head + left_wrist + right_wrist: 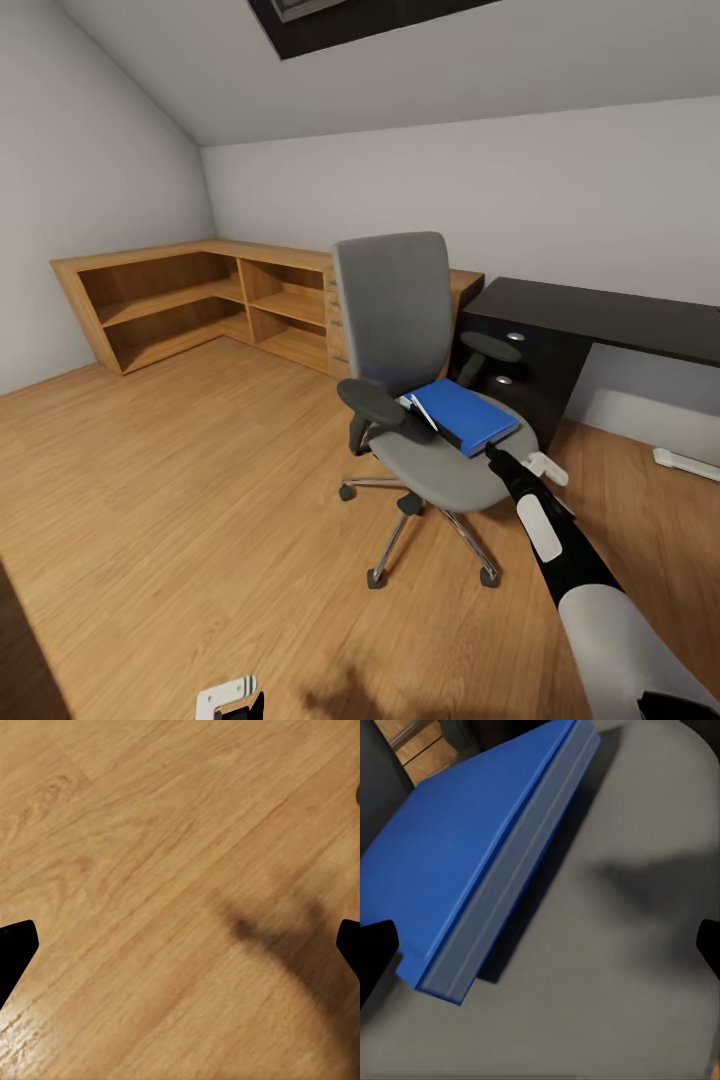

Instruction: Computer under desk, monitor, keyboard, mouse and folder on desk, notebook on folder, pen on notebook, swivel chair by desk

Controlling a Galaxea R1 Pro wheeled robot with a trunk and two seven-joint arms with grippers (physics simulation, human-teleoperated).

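The grey swivel chair (pixel 392 318) stands on the wood floor, just left of the black-topped desk (pixel 610 315). The bright-blue folder (pixel 462 413) lies flat on its seat, also close up as the folder (pixel 472 855) in the right wrist view. A thin light stick (pixel 421 409) lies at the folder's left edge, too small to identify. My right gripper (pixel 494 456) hovers open over the seat's front right, at the folder's near corner; the right wrist view shows the gripper (pixel 540 952) with nothing between its fingers. My left gripper (pixel 238 705) hangs low and open (pixel 180 945) over bare floor. Monitor, keyboard, mouse, computer and notebook are out of view.
A light-wood L-shaped shelf unit (pixel 200 300) runs along the back and left walls. The desk's dark drawer unit (pixel 525 375) sits right behind the chair's armrest (pixel 490 347). A white bar (pixel 686 463) lies on the floor under the desk. A sloped ceiling rises above.
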